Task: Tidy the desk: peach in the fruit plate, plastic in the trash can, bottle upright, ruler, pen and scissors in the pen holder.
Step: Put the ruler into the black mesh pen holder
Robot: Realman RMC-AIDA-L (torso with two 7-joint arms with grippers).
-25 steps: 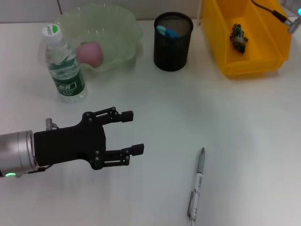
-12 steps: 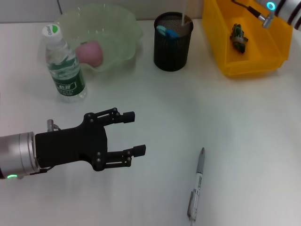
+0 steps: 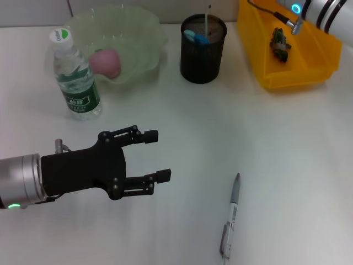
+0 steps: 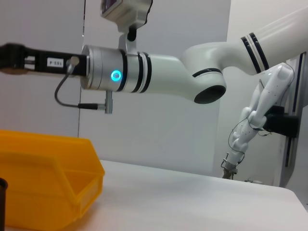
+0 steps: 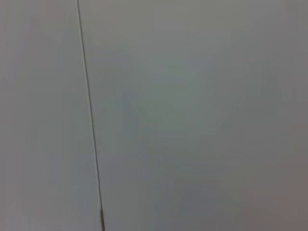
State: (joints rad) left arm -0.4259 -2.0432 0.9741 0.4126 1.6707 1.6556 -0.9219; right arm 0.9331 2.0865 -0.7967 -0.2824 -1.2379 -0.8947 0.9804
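Left gripper (image 3: 157, 155) hovers low over the white desk (image 3: 287, 143), fingers spread wide, holding nothing, with the pen (image 3: 230, 216) lying on the desk well to its right. Peach (image 3: 105, 62) sits in the green fruit plate (image 3: 144, 33), bottle (image 3: 75, 76) upright beside it, black mesh pen holder (image 3: 202, 49) has a thin ruler (image 3: 208, 15) over it. Plastic scrap (image 3: 280, 43) lies in the yellow trash bin (image 3: 259, 38); right arm (image 3: 322, 12) reaches over it, its finger state cannot be told.

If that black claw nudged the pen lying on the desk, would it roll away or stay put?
The pen looks slim and round-barrelled, lying flat on the smooth white desk, so a sideways nudge would probably roll it. Its clip may stop it after a part turn. It seems light and stiff, so the open left claw should lift it easily, though it might slip.
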